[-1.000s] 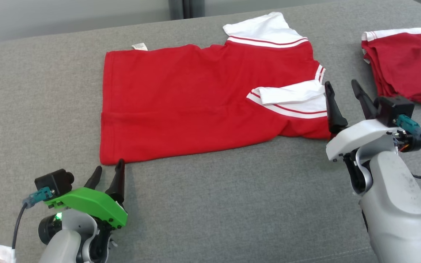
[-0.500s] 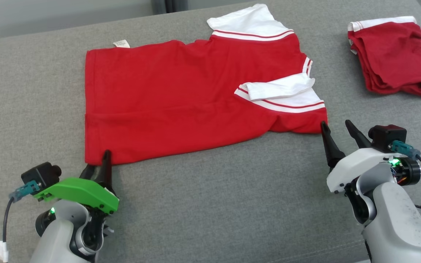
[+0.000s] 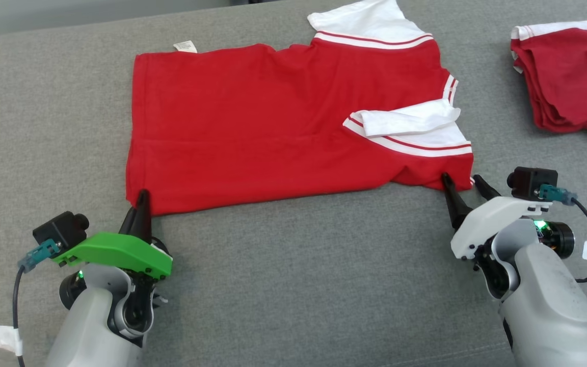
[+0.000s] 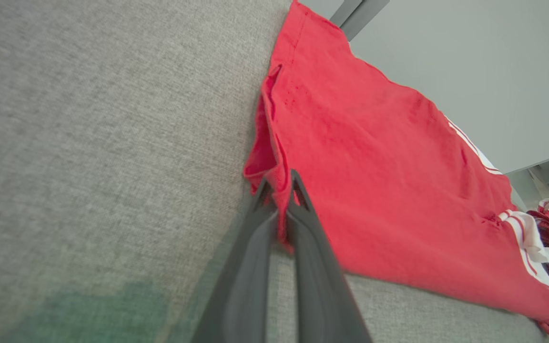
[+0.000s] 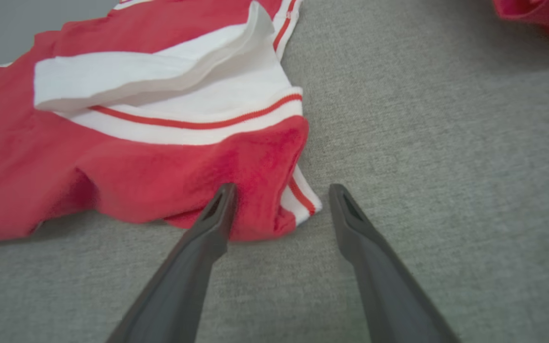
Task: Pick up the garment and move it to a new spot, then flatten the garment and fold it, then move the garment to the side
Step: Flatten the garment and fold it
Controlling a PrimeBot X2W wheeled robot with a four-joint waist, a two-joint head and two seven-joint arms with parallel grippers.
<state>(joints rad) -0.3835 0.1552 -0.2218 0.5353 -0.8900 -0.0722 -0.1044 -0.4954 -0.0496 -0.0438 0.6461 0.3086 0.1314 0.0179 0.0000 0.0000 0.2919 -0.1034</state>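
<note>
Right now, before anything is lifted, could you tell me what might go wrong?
1. The left tool is shut on just a thin hem edge of the red shirt; it may slip out on lifting.
2. The right tool is open around the other near corner; lifting now would likely drag the shirt lopsided.
3. The loose white sleeve could flop open.

Our left end effector (image 3: 142,196) sits low, its fingers pinched together on the corner of the garment (image 3: 273,117). Our right end effector (image 3: 460,178) sits low too, fingers spread; both forearms reach forward.
</note>
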